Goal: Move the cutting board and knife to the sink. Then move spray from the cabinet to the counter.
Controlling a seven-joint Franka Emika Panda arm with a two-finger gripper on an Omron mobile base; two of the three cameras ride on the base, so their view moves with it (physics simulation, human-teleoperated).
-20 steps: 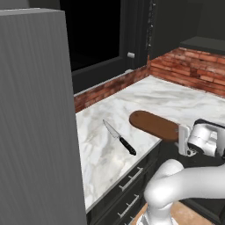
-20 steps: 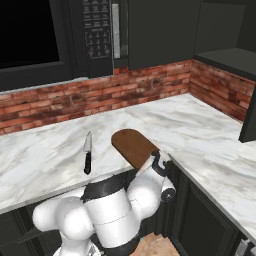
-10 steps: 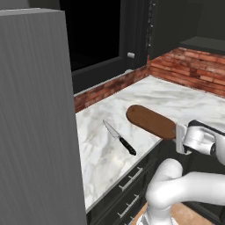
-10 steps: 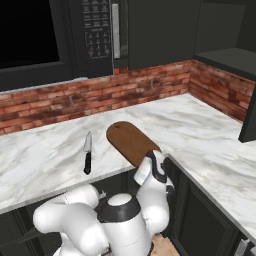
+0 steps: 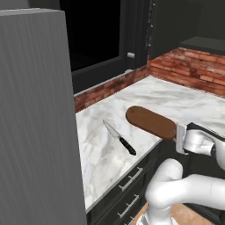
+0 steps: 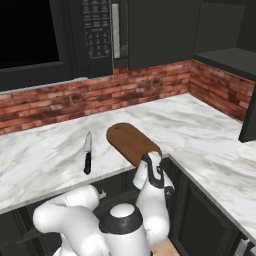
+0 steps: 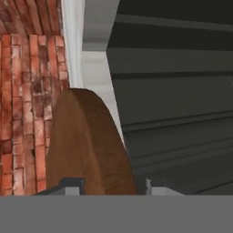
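The brown wooden cutting board (image 5: 151, 122) is held just above the white marble counter (image 5: 184, 99), its near end sticking out past the front edge. My gripper (image 5: 179, 137) is shut on that near end, also seen from the other side as gripper (image 6: 150, 161) and board (image 6: 129, 141). In the hand view the cutting board (image 7: 86, 145) runs away from me between the two fingertips (image 7: 68, 184). The knife (image 5: 119, 137) with its black handle lies flat on the counter left of the board, apart from it; knife (image 6: 87, 154) points toward the brick wall. The sink and the spray are out of view.
A black microwave (image 6: 97, 30) hangs above the red brick backsplash (image 6: 150, 85). A tall grey panel (image 5: 35, 114) stands close on the left. Dark drawers with metal handles (image 5: 132, 180) sit under the counter. The counter (image 6: 215, 135) turns a corner to the right.
The gripper's fingers have stayed shut on the board's near end. The board has shifted slightly over the counter; the knife has stayed put.
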